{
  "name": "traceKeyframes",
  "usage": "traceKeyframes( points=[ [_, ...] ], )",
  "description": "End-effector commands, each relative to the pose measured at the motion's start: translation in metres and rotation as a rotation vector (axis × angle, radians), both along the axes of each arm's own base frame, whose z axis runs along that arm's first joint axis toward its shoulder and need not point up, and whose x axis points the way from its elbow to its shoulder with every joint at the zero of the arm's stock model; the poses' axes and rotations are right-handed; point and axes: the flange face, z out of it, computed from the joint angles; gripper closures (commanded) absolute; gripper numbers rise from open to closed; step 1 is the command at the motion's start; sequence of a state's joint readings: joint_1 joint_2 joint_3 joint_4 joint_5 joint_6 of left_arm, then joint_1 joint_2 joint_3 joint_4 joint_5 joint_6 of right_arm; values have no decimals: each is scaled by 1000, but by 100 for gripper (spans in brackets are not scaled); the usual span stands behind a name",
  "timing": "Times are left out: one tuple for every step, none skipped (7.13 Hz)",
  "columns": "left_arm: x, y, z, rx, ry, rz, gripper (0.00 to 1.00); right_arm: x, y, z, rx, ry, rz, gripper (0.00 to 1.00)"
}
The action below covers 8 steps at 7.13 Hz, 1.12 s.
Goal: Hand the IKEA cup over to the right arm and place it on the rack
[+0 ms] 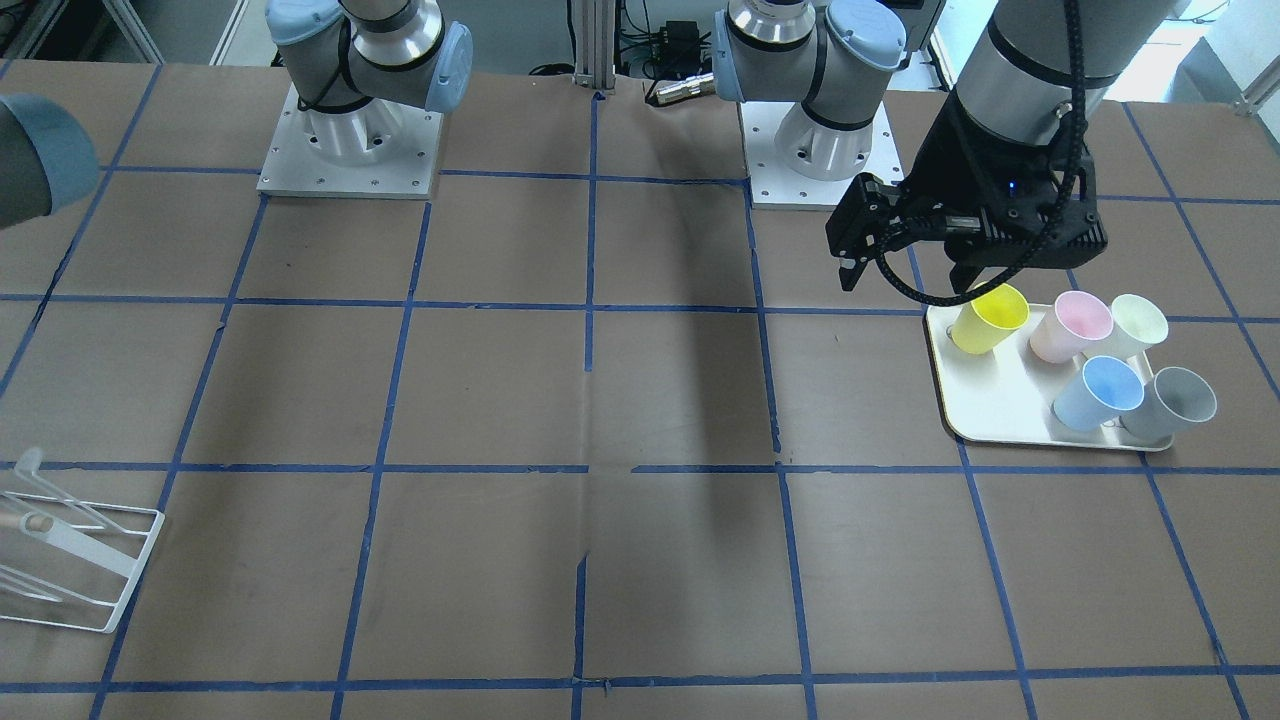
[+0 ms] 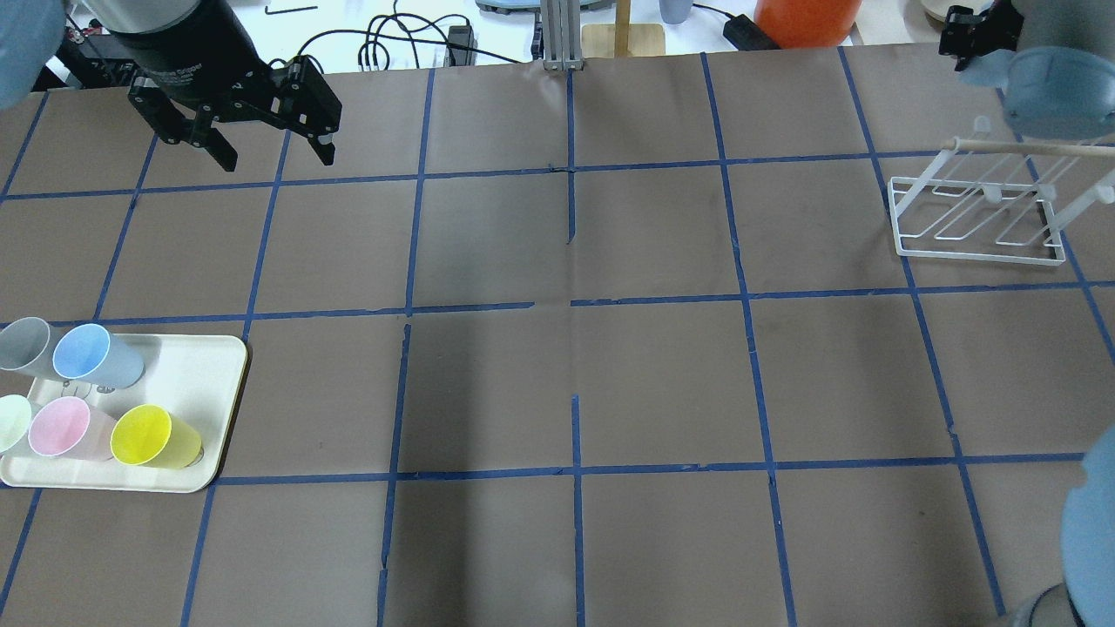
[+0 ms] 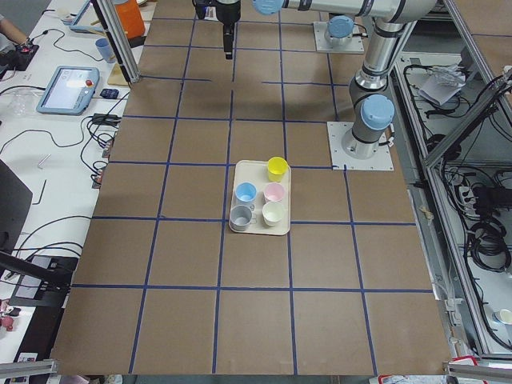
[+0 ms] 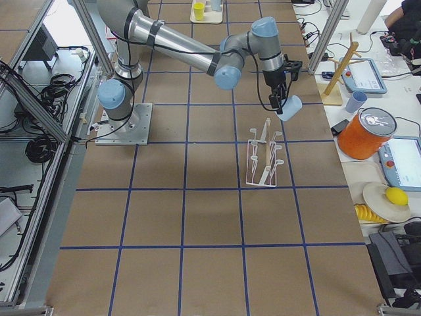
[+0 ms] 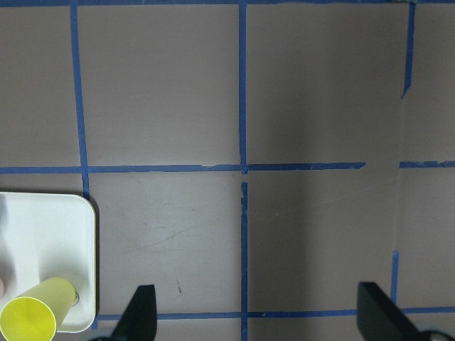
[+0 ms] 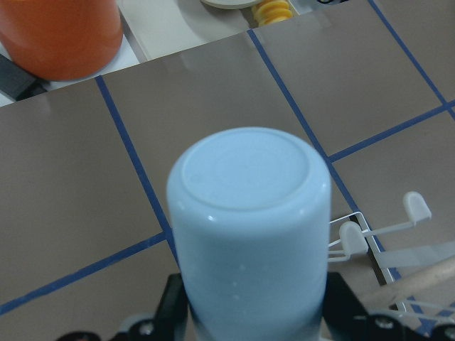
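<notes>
My right gripper (image 4: 279, 89) is shut on a light blue IKEA cup (image 6: 249, 220), its flat bottom facing the wrist. In the exterior right view the cup (image 4: 290, 107) hangs in the air just beyond the top end of the white wire rack (image 4: 262, 164). The rack (image 2: 976, 252) has no cups on it. A second light blue cup (image 2: 91, 355) stands on the cream tray (image 2: 205, 370) at the far left. My left gripper (image 2: 277, 159) is open and empty, raised above the table behind the tray.
The tray also holds a yellow cup (image 2: 152, 435), a pink cup (image 2: 63, 427), a grey cup (image 2: 24, 341) and a pale green cup (image 2: 10, 422). An orange container (image 6: 57, 35) stands off the table beyond the rack. Blue tape lines grid the brown table.
</notes>
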<state>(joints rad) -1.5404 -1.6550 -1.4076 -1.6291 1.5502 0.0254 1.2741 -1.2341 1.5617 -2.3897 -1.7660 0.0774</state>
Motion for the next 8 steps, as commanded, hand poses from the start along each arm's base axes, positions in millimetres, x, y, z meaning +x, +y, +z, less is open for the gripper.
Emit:
traceKeyframes(
  points=[
    [0, 0, 0, -1, -1, 1, 0, -27, -12, -30, -2, 11, -10, 100],
    [0, 2, 1, -4, -2, 1, 0, -31, -14, -40, 9, 6, -16, 100],
    [0, 1, 0, -1, -1, 3, 0, -33, -19, -48, -5, 11, -16, 100],
    [0, 1, 1, -2, -1, 3, 0, -35, -24, -57, -20, 17, -18, 100],
    [0, 1, 1, -2, -1, 3, 0, -35, -24, -60, -27, 17, -22, 100],
    [0, 1, 1, -2, -1, 3, 0, -35, -25, -61, -26, 16, -23, 100],
    [0, 1, 0, -1, -1, 3, 0, -36, -26, -67, -19, 11, -27, 100],
    [0, 1, 0, -1, -1, 3, 0, -36, -28, -74, -10, 6, -30, 100]
  ],
)
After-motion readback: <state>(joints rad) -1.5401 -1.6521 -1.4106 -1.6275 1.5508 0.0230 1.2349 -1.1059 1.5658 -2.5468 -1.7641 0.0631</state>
